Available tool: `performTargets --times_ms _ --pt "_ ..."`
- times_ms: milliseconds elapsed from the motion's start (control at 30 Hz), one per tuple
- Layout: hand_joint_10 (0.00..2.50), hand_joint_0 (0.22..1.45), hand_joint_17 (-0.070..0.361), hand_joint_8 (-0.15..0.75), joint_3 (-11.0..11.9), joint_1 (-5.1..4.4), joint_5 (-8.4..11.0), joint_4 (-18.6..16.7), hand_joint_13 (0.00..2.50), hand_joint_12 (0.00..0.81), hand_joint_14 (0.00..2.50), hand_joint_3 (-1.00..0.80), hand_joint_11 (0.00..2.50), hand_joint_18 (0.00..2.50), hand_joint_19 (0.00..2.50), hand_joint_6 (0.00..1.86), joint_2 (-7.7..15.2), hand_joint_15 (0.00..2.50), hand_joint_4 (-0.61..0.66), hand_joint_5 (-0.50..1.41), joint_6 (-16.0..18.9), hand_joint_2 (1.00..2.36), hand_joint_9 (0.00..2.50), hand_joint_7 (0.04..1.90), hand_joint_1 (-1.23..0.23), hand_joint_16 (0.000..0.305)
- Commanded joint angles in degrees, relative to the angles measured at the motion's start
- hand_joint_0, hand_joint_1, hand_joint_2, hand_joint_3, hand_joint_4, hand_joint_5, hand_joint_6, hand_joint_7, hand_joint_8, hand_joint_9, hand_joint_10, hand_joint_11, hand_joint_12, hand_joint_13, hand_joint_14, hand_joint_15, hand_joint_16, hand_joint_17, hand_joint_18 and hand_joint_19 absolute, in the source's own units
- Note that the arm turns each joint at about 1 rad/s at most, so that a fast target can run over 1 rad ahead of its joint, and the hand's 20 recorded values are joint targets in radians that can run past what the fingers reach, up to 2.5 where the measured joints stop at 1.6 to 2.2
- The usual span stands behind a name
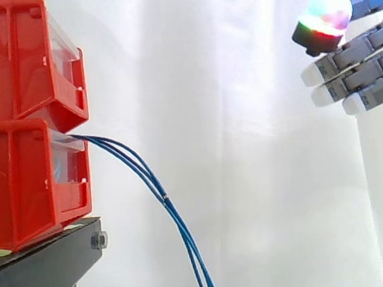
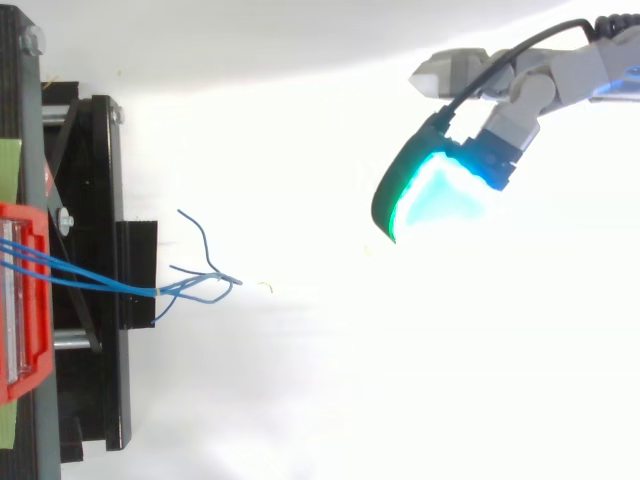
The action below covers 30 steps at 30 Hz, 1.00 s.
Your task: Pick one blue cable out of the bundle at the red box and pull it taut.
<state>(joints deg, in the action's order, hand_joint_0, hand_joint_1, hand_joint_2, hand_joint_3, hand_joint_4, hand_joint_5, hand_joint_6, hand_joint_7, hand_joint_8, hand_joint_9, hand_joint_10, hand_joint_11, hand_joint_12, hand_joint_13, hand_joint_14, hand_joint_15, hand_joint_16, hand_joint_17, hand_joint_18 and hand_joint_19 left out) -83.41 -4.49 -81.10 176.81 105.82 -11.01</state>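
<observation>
A bundle of thin blue cables [image 1: 156,187] comes out of the lower red box [image 1: 27,185] and hangs down in a slack curve to the bottom edge. From above, the cables [image 2: 110,283] leave the red box [image 2: 25,300] and their loose ends [image 2: 205,270] splay apart past the stand. My hand [image 1: 356,72] hovers at the upper right, well clear of the cables, fingers straight and pointing left, thumb pad glowing above them. In the top view the hand [image 2: 500,95] is at the upper right with a cyan-green pad. It holds nothing.
Two red bins are stacked, the upper one [image 1: 23,57] on the lower, on a black stand [image 1: 41,271] at the left. A white curtain hangs behind. Open space lies between the cables and the hand.
</observation>
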Motion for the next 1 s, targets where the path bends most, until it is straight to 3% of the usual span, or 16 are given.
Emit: performTargets --times_ms 0,267,300,567,767,967 --pt "0.00 0.53 0.124 0.237 0.00 -0.25 0.15 -1.21 0.00 0.330 0.00 -0.50 0.00 0.00 0.09 0.50 0.00 0.06 0.16 -0.25 -1.47 1.00 0.07 0.65 -0.53 0.055" --pt "0.00 0.52 0.127 0.259 -0.97 -0.69 -0.02 -2.70 0.00 0.337 0.00 -0.50 0.00 0.00 0.05 0.50 1.05 0.04 0.21 -0.23 -1.29 1.00 0.17 0.65 -0.57 0.056" --pt "0.00 0.52 0.127 0.261 -1.23 -0.69 0.15 -4.64 0.00 0.339 0.00 -0.50 0.00 0.00 0.05 0.50 1.49 0.04 0.21 -0.23 -0.94 1.00 0.18 0.65 -0.57 0.056" --pt "0.00 0.45 0.145 0.287 -1.23 -0.69 0.24 -7.71 0.00 0.366 0.00 -0.50 0.00 0.00 0.03 0.50 3.69 0.06 0.28 -0.21 0.03 1.00 0.19 0.68 -0.70 0.064" --pt "0.00 0.40 0.159 0.304 -1.23 -0.69 2.35 -13.78 0.00 0.389 0.00 -0.50 0.00 0.00 0.00 0.50 7.56 0.06 0.33 -0.19 3.10 1.00 0.19 0.71 -0.78 0.071" --pt "0.00 0.40 0.160 0.303 -1.23 -0.78 5.34 -15.89 0.00 0.389 0.00 -0.50 0.01 0.00 0.00 0.50 8.17 0.05 0.37 -0.17 4.16 1.00 0.19 0.77 -0.81 0.071"
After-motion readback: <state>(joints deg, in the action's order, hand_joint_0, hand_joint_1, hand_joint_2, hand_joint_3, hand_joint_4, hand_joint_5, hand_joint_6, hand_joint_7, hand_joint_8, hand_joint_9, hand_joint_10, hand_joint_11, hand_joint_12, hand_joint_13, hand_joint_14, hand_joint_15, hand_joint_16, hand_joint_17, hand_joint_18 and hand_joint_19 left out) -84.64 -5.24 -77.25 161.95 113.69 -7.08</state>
